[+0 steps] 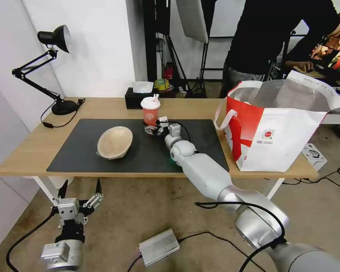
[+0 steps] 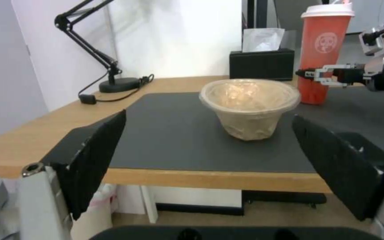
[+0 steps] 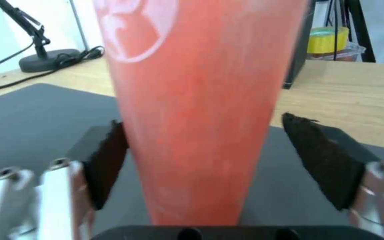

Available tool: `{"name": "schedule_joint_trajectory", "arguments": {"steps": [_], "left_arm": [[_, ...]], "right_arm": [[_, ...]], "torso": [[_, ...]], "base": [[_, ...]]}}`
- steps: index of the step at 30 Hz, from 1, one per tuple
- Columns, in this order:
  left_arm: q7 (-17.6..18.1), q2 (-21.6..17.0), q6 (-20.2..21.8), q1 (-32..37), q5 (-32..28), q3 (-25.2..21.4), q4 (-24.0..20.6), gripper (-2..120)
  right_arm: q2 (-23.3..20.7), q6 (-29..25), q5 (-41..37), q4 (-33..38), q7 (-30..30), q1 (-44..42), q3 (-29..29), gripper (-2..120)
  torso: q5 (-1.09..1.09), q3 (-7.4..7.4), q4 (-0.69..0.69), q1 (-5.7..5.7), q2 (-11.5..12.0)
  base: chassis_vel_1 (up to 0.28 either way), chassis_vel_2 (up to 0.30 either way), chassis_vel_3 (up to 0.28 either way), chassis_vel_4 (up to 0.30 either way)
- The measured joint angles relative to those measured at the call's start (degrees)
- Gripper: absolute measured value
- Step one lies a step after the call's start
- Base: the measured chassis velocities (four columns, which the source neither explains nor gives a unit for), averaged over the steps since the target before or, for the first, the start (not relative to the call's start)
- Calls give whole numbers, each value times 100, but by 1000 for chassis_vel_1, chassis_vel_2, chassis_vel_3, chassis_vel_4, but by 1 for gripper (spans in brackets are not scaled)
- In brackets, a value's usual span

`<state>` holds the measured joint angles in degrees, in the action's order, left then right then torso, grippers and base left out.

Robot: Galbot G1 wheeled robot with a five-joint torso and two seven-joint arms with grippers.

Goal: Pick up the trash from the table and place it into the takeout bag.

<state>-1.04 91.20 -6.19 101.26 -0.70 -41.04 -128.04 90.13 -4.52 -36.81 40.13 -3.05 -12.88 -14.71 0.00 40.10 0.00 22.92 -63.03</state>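
Observation:
The red drink cup (image 1: 150, 111) with a white lid stands upright at the far edge of the dark mat (image 1: 83, 155) on the table (image 1: 34, 147). My right gripper (image 1: 152, 128) is open around the cup's lower half (image 3: 192, 116), one pad at its side and the other a small gap away. The shallow beige bowl (image 1: 114, 142) sits on the mat to the cup's left (image 2: 250, 103). The white-and-red takeout bag (image 1: 279, 128) stands open at the table's right end. My left gripper (image 1: 82, 185) is held open in front of the table's front edge, facing the bowl.
A black tissue box (image 1: 138, 99) sits behind the cup, and a black desk lamp (image 1: 60, 105) with its cable stands at the far left corner. A person stands behind the bag. A grey box (image 1: 158, 245) and cables lie on the floor.

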Motion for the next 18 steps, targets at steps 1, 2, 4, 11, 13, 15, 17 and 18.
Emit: {"name": "schedule_joint_trajectory", "arguments": {"steps": [1,2,4,11,13,15,17,18], "left_arm": [[0,0,-3,1,2,8,-1,100],[0,0,-3,1,2,8,-1,100],[0,1,-7,5,7,25,-1,100],[-2,2,-11,8,13,41,-5,100],[-2,3,-13,6,16,48,-4,100],[-3,3,-23,5,17,48,6,100],[-3,3,-28,4,18,46,11,100],[-4,3,-37,-1,18,38,21,100]], "right_arm": [[0,0,0,-12,-7,1,14,78],[0,0,0,-12,-7,1,14,78],[0,0,0,-33,-31,1,23,72],[-5,-2,-3,-24,-44,-21,25,49],[-7,-2,-6,-12,-41,-40,19,41],[-8,-4,-10,1,-38,-71,10,36],[-9,-5,-11,6,-34,-81,9,34],[-11,-5,-14,24,-26,-104,9,29]], "torso": [[0,0,0,0,0],[0,0,0,0,0],[0,0,0,0,0],[0,0,0,0,0],[0,0,0,0,0],[0,0,0,0,0],[0,0,0,0,0],[0,0,0,0,0]], "base": [[0,0,0,0],[0,0,0,0],[0,0,0,0],[0,0,0,0],[0,0,0,0],[0,0,0,0],[0,0,0,0],[0,0,0,0]]}}
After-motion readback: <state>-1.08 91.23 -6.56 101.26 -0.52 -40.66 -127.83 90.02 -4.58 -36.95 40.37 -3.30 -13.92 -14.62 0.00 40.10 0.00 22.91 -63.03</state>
